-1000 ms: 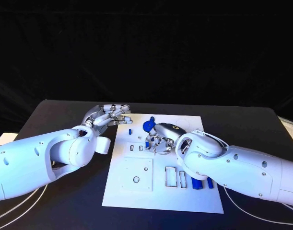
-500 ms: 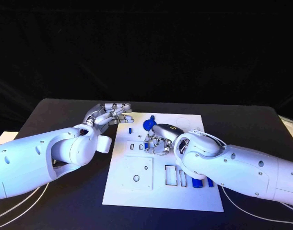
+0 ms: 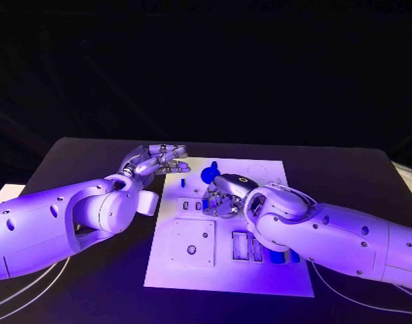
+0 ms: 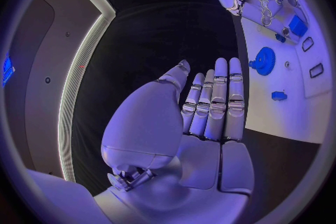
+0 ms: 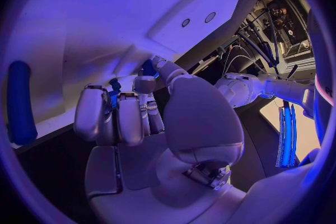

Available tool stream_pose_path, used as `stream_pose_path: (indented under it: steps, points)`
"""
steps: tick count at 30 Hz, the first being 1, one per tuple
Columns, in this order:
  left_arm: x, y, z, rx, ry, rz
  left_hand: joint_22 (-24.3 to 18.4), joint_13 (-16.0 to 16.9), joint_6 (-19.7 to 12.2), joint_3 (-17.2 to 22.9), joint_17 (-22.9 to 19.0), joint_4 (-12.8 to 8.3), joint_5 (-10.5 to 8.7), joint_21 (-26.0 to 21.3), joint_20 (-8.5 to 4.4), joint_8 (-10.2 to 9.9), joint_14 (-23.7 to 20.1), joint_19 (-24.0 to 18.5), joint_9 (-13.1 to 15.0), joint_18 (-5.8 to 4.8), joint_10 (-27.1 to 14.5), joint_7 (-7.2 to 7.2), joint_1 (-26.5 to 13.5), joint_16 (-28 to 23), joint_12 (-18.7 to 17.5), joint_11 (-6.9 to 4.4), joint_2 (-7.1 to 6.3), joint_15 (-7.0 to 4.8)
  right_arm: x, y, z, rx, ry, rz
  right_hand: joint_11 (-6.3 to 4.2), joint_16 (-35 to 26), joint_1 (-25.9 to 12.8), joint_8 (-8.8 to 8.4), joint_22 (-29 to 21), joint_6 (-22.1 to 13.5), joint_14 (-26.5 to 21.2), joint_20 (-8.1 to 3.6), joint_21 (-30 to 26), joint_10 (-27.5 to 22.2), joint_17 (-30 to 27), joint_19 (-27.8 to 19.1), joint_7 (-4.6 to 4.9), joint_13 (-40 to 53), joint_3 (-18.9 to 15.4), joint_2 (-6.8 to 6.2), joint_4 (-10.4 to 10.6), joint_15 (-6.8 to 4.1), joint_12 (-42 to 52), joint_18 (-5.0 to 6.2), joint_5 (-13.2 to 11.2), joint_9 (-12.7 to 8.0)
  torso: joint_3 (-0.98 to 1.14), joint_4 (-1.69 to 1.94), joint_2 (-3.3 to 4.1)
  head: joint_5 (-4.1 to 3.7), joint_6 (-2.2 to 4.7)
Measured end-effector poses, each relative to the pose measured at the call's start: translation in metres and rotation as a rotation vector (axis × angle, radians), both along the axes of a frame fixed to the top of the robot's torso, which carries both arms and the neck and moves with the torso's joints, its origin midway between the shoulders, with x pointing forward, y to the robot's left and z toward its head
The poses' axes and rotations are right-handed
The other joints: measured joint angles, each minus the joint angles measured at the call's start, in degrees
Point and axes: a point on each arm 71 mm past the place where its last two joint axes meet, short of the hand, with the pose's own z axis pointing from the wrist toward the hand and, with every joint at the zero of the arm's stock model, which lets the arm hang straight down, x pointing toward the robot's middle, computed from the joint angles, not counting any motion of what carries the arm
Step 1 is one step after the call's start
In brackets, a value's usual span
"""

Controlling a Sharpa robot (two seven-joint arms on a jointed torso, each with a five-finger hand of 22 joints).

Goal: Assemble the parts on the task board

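White rectangular task board (image 3: 264, 273) lies flat in the middle of the black table (image 3: 79, 158), bearing small blue parts, among them a round blue gear (image 3: 209, 175). Left hand (image 3: 157, 160) hovers at the board's far left corner, fingers straight and together, holding nothing. Right hand (image 3: 223, 196) hovers over the board's middle, fingers curled around a small blue part (image 5: 114, 93).

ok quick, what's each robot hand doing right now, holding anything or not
Left robot hand: open, fingers straight and together, holding nothing, at the task board's edge.
Right robot hand: closed on a small blue part over the board.
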Motion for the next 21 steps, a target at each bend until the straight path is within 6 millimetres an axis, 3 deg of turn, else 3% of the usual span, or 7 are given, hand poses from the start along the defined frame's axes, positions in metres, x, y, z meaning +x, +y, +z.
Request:
stream_pose_path:
  steps: [13, 21]
  points:
    - [-0.0003, -0.0022, 0.0002, 0.002, -0.003, -0.008, 0.0, 0.0, 0.0, 0.0, 0.0, 0.0, 0.00, 0.0, 0.00, 0.0, 0.0, 0.0, 0.0, 0.00, 0.0, 0.00, 0.0, 0.0, 0.0, 0.00, 0.00, 0.00, 0.0001, 0.0027, -0.0004, -0.002, -0.007, 0.006, 0.46, -0.7, -1.0, -1.24, -1.0, -2.1, 0.0, 0.42, -0.7, -2.2, -0.8, -0.4, 0.65, -2.3, -0.8, -1.00, 0.2, 0.43, -2.9, 0.00, 0.7, -0.3, 0.02, 0.01, 0.03, -0.04, -0.13]
    - [-0.0003, -0.0026, 0.0002, 0.002, -0.003, -0.010, 0.0, 0.0, 0.0, 0.0, 0.0, 0.0, 0.00, 0.0, 0.00, 0.0, 0.0, 0.0, 0.0, 0.00, 0.0, 0.00, 0.0, 0.0, 0.0, 0.00, 0.00, 0.00, 0.0004, 0.0024, -0.0010, 0.000, -0.010, 0.005, 0.91, -1.6, -1.9, -1.90, -2.3, -3.6, 0.0, 0.73, -1.5, -4.5, -1.9, -1.3, 0.91, -6.0, -2.7, -1.89, 1.0, 0.83, -6.9, 0.00, -1.1, -0.6, 0.03, 0.01, 0.03, -0.04, -0.21]
